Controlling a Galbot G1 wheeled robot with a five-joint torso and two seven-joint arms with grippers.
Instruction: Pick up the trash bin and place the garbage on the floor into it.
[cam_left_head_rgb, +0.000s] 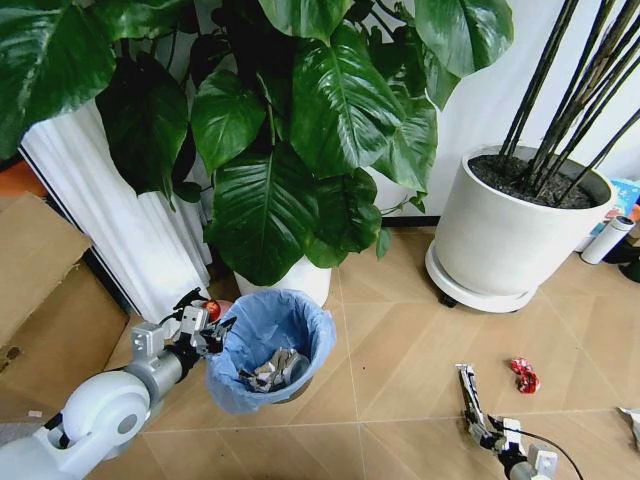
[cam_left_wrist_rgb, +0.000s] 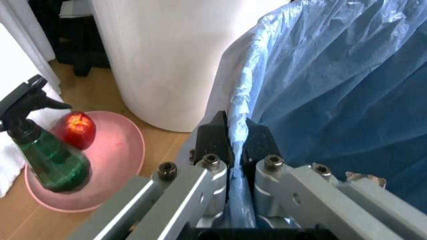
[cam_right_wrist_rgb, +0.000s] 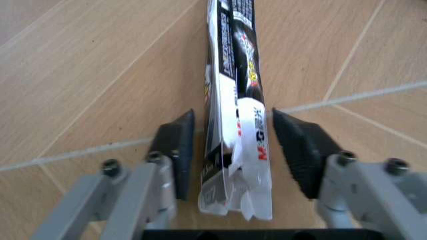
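The left gripper (cam_left_wrist_rgb: 231, 145) pinches the blue-lined rim of the trash bin (cam_left_head_rgb: 268, 348) at its 9 o'clock side, holding it by the white plant pot (cam_left_head_rgb: 290, 282). The right gripper (cam_right_wrist_rgb: 233, 150), low on the floor (cam_left_head_rgb: 400, 340) at the bin's 4 o'clock, has its fingers (cam_right_wrist_rgb: 179, 150) spread around a thin stick wrapper (cam_right_wrist_rgb: 235, 107), gripping nothing, and a red wrapper (cam_left_head_rgb: 523, 375) lies at the bin's 3 o'clock

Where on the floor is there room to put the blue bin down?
The widest bare floor lies between the trash bin, the big white pot and the stick wrapper. It is crowded left of the bin: the left end effector clamps its rim beside a pink plate, apple and spray bottle. The right end effector straddles the wrapper, near a red wrapper.
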